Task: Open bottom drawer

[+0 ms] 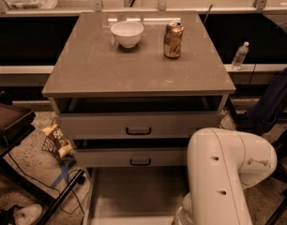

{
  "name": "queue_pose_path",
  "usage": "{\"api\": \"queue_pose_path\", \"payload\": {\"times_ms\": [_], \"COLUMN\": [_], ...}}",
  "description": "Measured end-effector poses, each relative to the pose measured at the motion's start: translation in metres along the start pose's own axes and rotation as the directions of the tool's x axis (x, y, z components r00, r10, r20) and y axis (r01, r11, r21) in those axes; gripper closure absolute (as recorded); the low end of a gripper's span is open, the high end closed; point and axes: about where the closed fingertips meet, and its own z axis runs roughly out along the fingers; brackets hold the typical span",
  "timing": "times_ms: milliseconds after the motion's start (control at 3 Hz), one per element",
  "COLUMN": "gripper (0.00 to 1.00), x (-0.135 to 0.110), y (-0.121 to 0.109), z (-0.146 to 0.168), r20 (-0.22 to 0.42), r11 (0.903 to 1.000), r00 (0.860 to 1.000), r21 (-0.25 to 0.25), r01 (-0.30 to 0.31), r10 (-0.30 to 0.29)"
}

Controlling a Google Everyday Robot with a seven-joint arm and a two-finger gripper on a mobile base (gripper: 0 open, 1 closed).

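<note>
The cabinet (134,74) shows two pale drawer fronts with black bar handles, the upper front (138,131) and the one below it (140,161). Under them the bottom drawer (134,191) stands pulled out toward me, its flat pale inside showing. Its own front and handle are cut off at the lower edge of the view. My arm's white link (223,177) fills the lower right, beside the drawer's right side. My gripper is not in view; it is below the picture or hidden behind the arm.
A white bowl (127,33) and a drink can (173,40) stand on the cabinet top. A water bottle (240,55) is at the right. A snack bag (56,141), cables and a black stand (12,121) are at the left, and dark cloth (270,102) at the right.
</note>
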Motion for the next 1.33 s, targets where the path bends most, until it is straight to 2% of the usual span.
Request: {"api": "queue_pose_path", "payload": {"times_ms": [333, 667, 1000, 1333], "gripper": [0.39, 0.08, 0.0, 0.0], "x": [-0.0002, -0.0005, -0.0004, -0.0004], "y": [0.0011, 0.0027, 0.0025, 0.0025], "z": [0.0008, 0.0021, 0.0022, 0.0022], "r20": [0.0, 0.001, 0.001, 0.001], "r11": [1.0, 1.0, 1.0, 1.0], "r00": [1.0, 1.0, 1.0, 1.0], "r21": [-0.002, -0.006, -0.006, -0.006], "r01": [0.0, 0.0, 0.0, 0.0], "r10": [0.0, 0.0, 0.0, 0.0]}}
